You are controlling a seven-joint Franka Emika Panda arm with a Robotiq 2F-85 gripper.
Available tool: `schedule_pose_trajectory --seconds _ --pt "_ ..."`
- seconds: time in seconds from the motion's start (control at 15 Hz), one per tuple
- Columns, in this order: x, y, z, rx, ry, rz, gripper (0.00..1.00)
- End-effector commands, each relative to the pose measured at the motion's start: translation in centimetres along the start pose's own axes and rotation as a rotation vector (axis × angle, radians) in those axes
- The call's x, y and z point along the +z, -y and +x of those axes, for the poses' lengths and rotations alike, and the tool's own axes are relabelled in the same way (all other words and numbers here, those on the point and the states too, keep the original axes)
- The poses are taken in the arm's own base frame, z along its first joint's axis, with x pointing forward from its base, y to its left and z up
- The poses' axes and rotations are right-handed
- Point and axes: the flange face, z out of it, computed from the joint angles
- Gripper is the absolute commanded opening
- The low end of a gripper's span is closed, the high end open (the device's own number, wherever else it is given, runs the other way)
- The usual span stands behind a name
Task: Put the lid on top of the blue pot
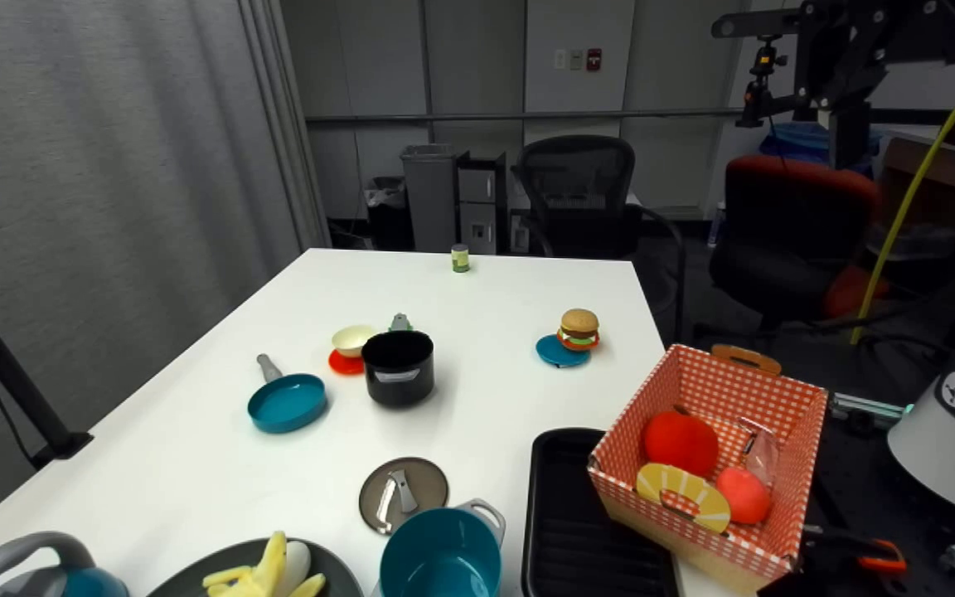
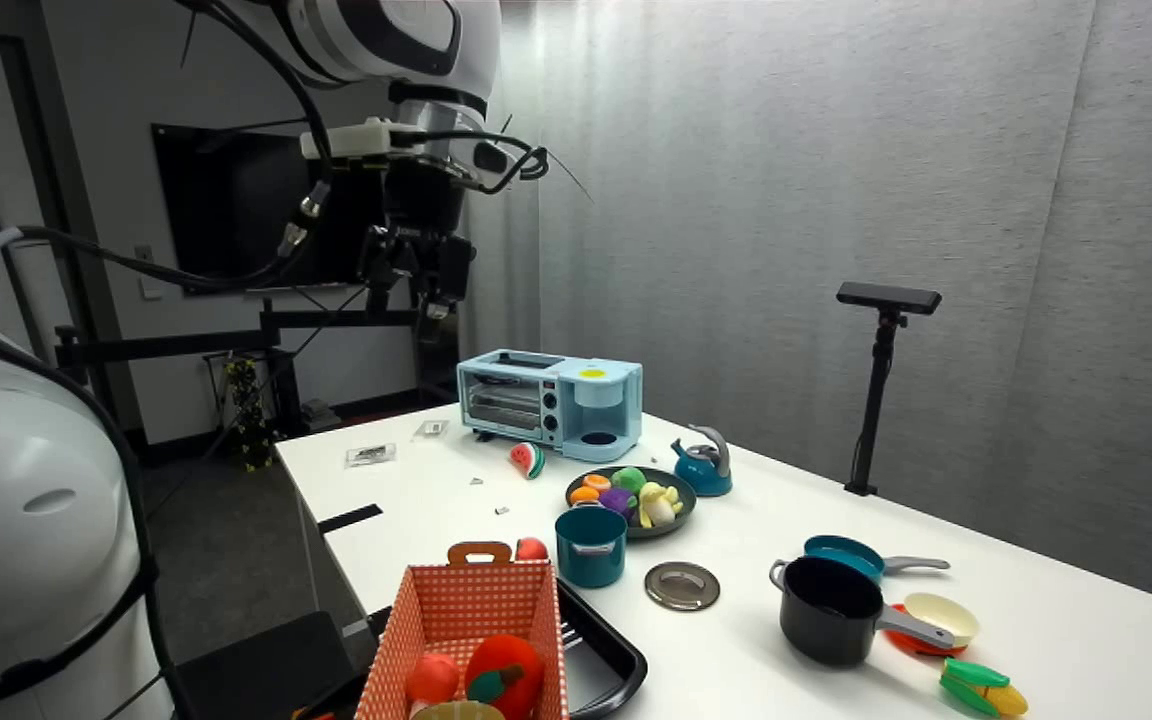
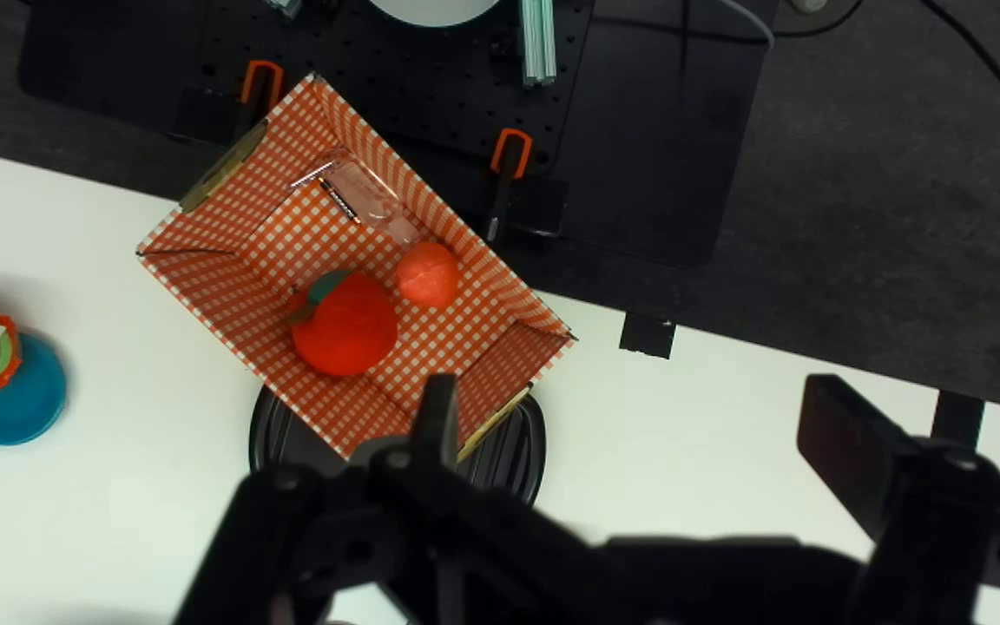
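Far right in an exterior view, my gripper (image 2: 406, 303) hangs high by the robot-side edge of the table (image 2: 726, 650), jaws spread, holding nothing. Coming down, I could clip the checked box (image 2: 481, 605) sitting at that edge. Farther in, past the black tray (image 2: 591, 670), stands the blue pot (image 2: 591, 565); a careless descent might nudge it. The lid (image 2: 682, 587) lies flat just beside it, about midway between that edge and the one nearest the curtain (image 2: 756, 230); being thin, it could swivel or slip if I pinch off-centre, then land crooked. My wrist view shows neither clearly; an exterior view cuts the blue pot (image 1: 440, 539) at its base and leaves me unsure how the lid's handle (image 1: 402, 491) stands.
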Motion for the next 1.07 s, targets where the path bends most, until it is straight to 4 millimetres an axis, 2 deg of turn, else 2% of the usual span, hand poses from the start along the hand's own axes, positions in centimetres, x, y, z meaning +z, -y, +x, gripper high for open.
schedule_pose_trajectory --seconds 0.0,1.0 --pt "-0.04 0.01 0.00 0.000 0.001 0.000 1.00" --pt "0.10 0.20 0.46 0.006 0.005 -0.007 1.00"
